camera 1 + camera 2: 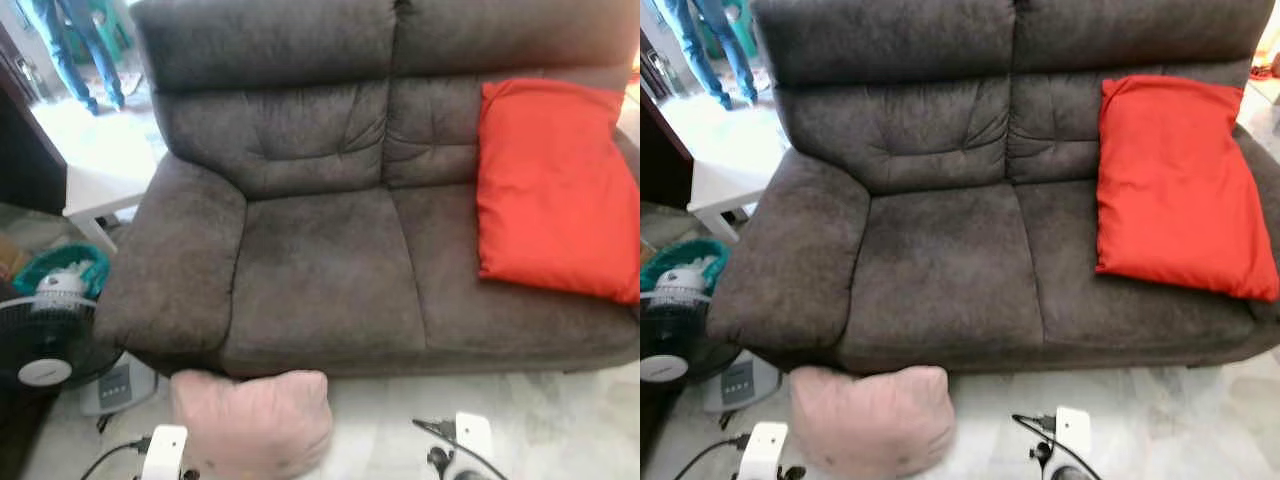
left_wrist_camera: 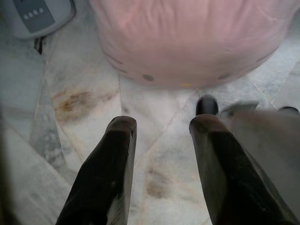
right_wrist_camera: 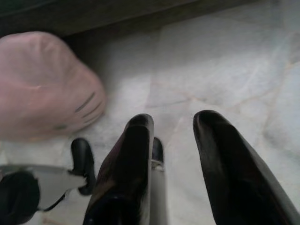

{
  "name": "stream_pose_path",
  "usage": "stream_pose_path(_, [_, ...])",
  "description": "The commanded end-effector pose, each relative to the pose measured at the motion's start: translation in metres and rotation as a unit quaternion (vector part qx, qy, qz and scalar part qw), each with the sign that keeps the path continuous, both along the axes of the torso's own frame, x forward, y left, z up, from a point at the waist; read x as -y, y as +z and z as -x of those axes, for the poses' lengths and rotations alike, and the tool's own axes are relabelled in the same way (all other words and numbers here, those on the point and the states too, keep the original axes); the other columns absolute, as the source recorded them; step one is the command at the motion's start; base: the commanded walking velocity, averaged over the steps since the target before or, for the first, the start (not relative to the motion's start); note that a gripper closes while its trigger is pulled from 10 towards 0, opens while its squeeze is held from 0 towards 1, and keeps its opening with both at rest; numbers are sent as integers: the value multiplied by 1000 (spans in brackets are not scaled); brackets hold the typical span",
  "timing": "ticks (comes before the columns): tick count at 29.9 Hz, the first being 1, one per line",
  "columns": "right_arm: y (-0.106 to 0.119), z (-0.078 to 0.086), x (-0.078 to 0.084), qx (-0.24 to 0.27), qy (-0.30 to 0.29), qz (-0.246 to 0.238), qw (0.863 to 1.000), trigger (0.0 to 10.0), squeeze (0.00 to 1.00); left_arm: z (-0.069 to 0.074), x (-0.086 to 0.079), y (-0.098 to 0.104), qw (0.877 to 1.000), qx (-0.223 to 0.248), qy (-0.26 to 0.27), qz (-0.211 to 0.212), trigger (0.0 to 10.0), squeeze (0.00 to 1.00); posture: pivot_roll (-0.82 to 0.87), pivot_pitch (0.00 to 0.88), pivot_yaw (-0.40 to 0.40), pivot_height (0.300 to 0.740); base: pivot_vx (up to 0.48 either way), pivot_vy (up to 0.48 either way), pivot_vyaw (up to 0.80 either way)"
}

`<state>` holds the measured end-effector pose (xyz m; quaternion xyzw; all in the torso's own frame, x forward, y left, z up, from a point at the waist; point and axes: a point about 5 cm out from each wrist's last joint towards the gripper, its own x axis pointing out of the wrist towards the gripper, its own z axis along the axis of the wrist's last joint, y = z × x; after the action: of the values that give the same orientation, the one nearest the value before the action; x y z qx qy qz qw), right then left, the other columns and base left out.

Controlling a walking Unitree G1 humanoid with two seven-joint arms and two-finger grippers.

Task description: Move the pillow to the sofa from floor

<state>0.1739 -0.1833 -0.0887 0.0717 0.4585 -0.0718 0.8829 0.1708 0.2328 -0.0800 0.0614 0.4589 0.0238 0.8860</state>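
Left gripper spread, empty, low over the marble floor, just short of the pink pillow. Right gripper also spread, beside the pillow. Pillow lies against the brown sofa base. Risks: fingers scraping tile; a one-sided pinch letting soft fabric slip; lift catching the seat edge. Red cushion occupies the right seat.

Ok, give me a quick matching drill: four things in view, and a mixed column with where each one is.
1 pink pillow
2 red pillow
3 fan
4 left gripper

a on the sofa's right seat
b beside the sofa's left armrest
c on the floor in front of the sofa
d open over the floor, short of the pink pillow

Pairs: 1-c, 2-a, 3-b, 4-d
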Motion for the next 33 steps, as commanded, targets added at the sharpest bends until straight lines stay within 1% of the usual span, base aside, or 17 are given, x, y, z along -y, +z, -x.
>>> stream_pose_path(1, [-3, 4, -6, -8, 0, -10, 1000, 10000, 0, 8, -6, -2, 1000, -13, 5, -9, 10000, 0, 85, 65, 44, 740, 0, 0, 0])
stream_pose_path(33, [-3, 6, -6, -10, 1, -10, 1000, 10000, 0, 9, -7, -3, 1000, -15, 9, -9, 10000, 0, 86, 65, 45, 740, 0, 0, 0])
